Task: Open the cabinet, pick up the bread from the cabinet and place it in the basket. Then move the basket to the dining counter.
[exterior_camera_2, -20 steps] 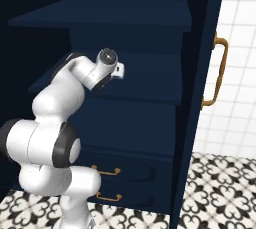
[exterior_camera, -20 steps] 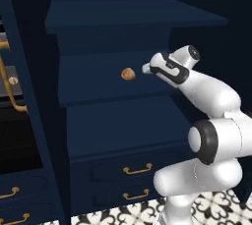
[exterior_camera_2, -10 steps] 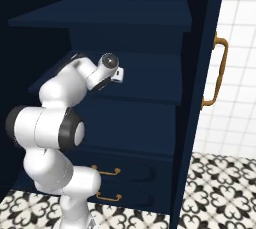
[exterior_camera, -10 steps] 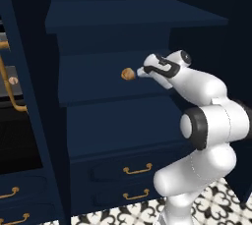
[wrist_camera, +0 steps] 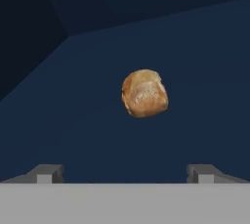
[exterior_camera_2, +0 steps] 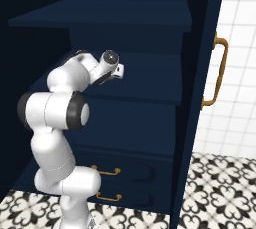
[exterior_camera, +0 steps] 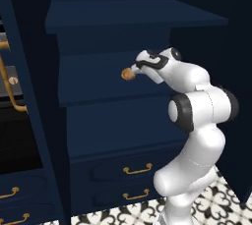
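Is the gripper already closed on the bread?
No, the gripper is open, and the bread lies ahead of its fingertips.

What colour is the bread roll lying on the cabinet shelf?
Golden brown, lighter on top; the bread shows best in the hand view.

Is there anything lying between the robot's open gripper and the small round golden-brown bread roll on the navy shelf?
Nothing. In the hand view only bare navy shelf lies between the gripper and the bread roll.
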Tool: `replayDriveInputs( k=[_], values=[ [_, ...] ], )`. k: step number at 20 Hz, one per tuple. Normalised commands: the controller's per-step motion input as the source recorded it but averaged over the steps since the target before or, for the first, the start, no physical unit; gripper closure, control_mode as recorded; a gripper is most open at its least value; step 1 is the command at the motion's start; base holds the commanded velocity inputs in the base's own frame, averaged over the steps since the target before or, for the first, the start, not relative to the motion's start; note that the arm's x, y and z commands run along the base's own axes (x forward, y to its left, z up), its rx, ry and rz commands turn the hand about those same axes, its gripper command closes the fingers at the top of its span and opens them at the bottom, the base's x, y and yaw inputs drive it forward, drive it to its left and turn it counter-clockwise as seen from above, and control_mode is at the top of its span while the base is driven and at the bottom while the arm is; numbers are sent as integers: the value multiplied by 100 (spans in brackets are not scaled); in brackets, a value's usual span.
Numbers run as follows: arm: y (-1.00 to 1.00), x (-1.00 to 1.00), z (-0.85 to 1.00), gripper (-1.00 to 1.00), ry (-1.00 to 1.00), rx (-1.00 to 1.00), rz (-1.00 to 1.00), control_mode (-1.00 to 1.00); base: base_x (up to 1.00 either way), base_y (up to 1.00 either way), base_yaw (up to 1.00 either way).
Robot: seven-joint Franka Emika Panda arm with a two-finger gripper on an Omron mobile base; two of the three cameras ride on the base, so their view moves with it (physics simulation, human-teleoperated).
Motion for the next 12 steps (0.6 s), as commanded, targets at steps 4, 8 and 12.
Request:
replayDriveInputs(
  k=[4,8,12],
  values=[
    [23,58,-21,-100,0,0,0,-100,0,0,0],
    [7,46,-16,-100,0,0,2,-100,0,0,0],
    [0,41,-5,-100,0,0,3,-100,0,0,0]
  ],
)
